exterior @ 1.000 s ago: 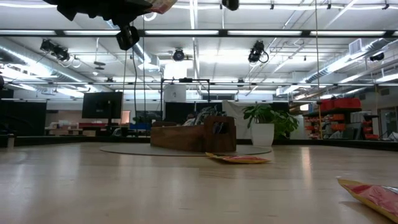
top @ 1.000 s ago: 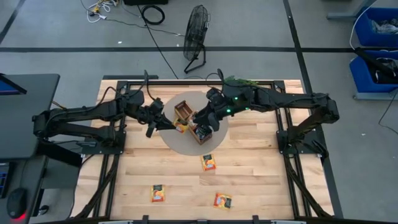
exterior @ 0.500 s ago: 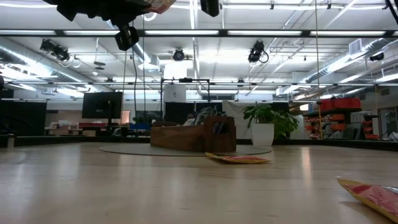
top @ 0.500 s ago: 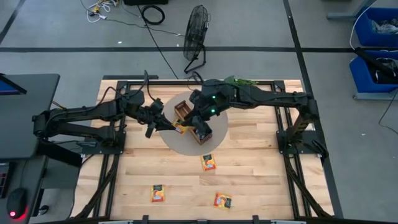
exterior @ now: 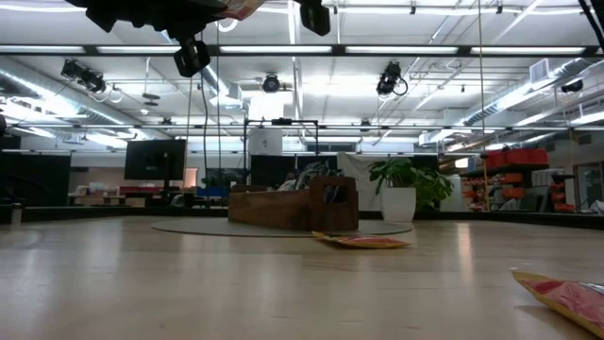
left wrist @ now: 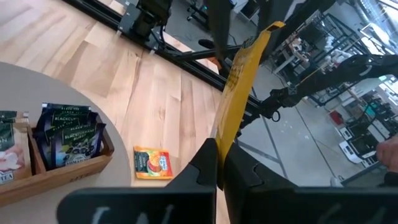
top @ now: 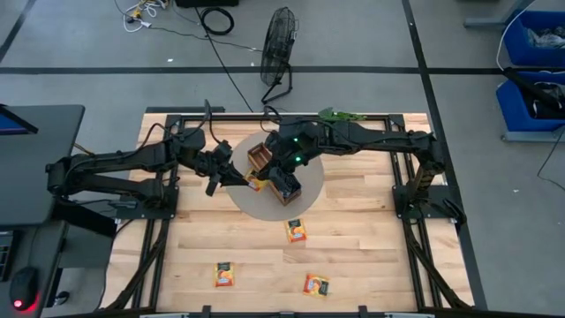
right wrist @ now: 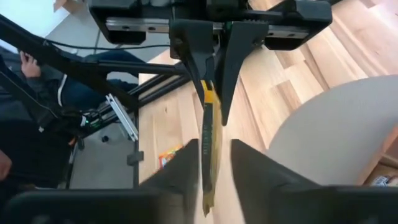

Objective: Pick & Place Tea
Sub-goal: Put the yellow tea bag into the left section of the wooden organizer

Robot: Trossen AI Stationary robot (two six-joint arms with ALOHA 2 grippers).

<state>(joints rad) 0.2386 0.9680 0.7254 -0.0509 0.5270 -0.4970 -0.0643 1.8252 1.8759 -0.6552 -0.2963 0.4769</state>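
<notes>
Fingers of the right gripper (right wrist: 209, 165), having moved left toward the frame's centre, are narrowing around the orange-yellow sachet (right wrist: 209, 137) that the left gripper (right wrist: 213, 93) is still pinching.

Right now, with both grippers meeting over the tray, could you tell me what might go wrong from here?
1. The left gripper pinches only the edge of the orange sachet, and the right gripper straddles its other end with a gap either side. If the left lets go early, the sachet may drop.
2. Both arms crowd above the wooden tray, so a small misjudgement could knock it.
3. The sachet hangs edge-on, so closing could twist it.
</notes>
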